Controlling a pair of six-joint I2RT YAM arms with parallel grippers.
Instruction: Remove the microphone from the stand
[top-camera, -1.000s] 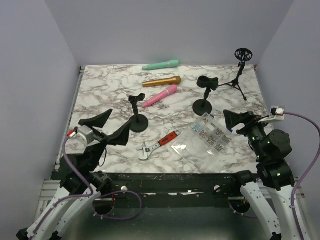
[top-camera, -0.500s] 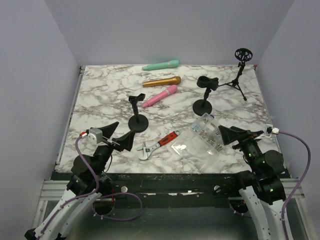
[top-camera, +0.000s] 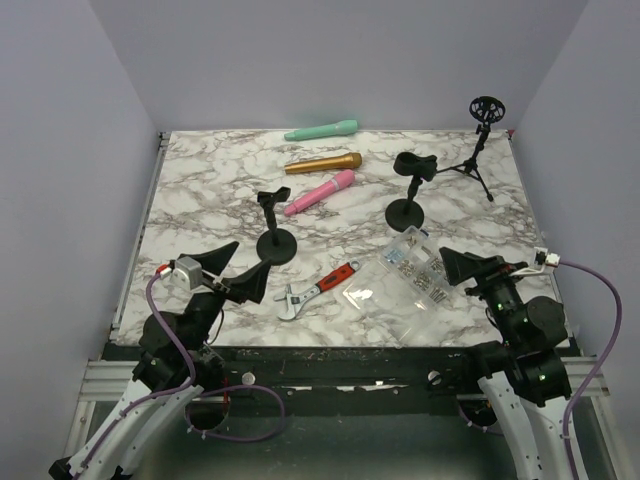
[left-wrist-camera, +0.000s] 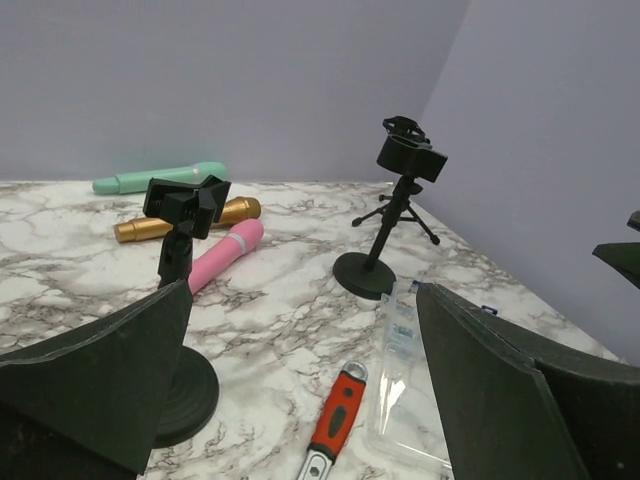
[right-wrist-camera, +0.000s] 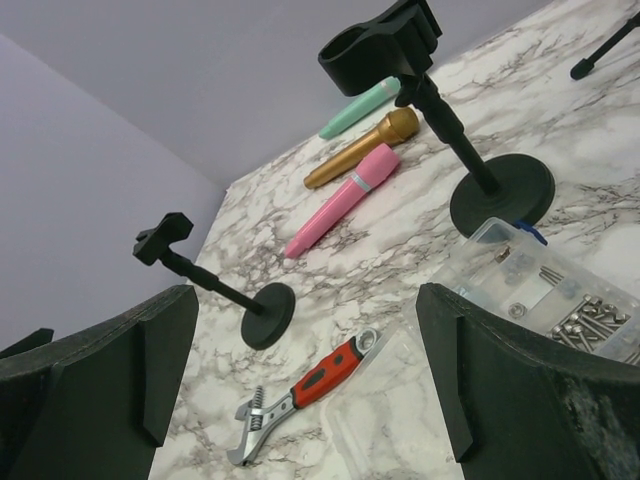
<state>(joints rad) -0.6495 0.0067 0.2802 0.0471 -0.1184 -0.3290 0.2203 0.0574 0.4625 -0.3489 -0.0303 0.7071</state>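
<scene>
Clear plastic organiser box (top-camera: 418, 262) at lower right of the top view, just ahead of the right gripper (right-wrist-camera: 305, 312). Its little compartments hold small metal screws and fittings, and its see-through lid lies flat toward the red-handled wrench (top-camera: 318, 288).

All of it sits on a white marble tabletop (top-camera: 200, 180) with grey veins, with plain lavender walls on three sides.

The pink microphone (top-camera: 320, 192) lies flat on the marble at centre frame. Its long axis runs diagonally, head to the upper right, tail to the lower left. That tail is just beside the clip of the round-base stand (top-camera: 272, 228); whether they touch I cannot tell. Above it the gold microphone (top-camera: 323, 162) and the green microphone (top-camera: 321, 130) lie nearly level, heads to the right. A second round-base stand (top-camera: 409, 186) and a tripod stand (top-camera: 480, 140) are over at right.

The left gripper (top-camera: 228, 270) hangs at lower left, jaws spread wide and holding nothing. The right gripper is spread wide too, also holding nothing.
</scene>
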